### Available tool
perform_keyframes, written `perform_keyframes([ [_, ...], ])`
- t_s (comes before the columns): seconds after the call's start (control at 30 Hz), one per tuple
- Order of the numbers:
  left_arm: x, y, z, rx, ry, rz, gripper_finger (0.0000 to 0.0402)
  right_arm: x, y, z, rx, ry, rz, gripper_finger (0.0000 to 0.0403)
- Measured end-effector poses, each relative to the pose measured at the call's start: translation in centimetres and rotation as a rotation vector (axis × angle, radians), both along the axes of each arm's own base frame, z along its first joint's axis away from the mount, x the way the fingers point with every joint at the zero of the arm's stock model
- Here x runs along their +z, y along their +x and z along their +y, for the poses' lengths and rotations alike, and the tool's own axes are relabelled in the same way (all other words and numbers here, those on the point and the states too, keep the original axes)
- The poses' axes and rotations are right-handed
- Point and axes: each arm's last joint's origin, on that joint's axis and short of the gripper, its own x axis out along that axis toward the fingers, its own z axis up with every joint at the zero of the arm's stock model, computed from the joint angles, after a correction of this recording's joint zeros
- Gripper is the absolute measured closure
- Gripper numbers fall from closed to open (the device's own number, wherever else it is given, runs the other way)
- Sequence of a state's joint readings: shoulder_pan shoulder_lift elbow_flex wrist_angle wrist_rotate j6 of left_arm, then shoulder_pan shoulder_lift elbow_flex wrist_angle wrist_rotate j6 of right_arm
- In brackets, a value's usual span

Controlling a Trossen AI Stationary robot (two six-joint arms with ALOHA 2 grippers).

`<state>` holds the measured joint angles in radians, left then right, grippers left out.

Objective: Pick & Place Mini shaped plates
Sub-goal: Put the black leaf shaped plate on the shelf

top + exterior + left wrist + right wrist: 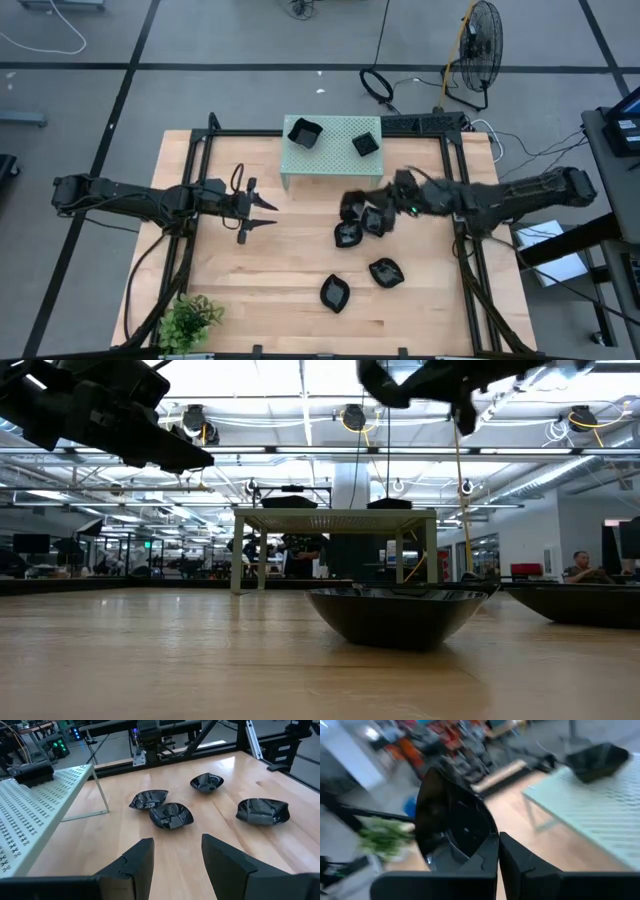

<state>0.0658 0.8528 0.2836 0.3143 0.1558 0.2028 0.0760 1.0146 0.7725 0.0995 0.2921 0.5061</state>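
Two mini shaped plates sit on the pale green stand [332, 150]: one [303, 131] at its left, one [365, 144] at its right. Several more lie on the table, such as two close together [347, 235] [375, 220] and two nearer the near edge [385, 271] [335, 293]. My right gripper [498, 842] is above the table just in front of the right part of the stand's near edge, shut on a glossy black plate [452, 825]. My left gripper [177, 850] hangs open over the table's left half [270, 210], pointing toward the plates [171, 815]. My right gripper pinches the black plate by its rim [487, 840] between the two fingers. The plate is lifted clear of the table and stands tilted on edge, its hollow side turned toward the camera. In the low view the gripper [420, 380] is high above the table.
A small green plant [190, 318] stands at the table's near left corner. The stand takes up the far middle. Black frame rails [190, 190] run along the table's left and right sides. Bare wood lies between my left gripper and the plates.
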Motion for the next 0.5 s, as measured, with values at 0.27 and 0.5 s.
perform_keyframes([
  [0.27,0.0,0.0,0.0,0.014,-0.054,0.006,0.0231,2.9,4.3,-8.6,-0.064,0.047,0.241,0.0403],
  [0.5,-0.1,0.0,0.0,0.018,-0.066,0.020,0.0231,0.8,6.7,-14.9,-0.065,0.136,0.329,0.0403],
])
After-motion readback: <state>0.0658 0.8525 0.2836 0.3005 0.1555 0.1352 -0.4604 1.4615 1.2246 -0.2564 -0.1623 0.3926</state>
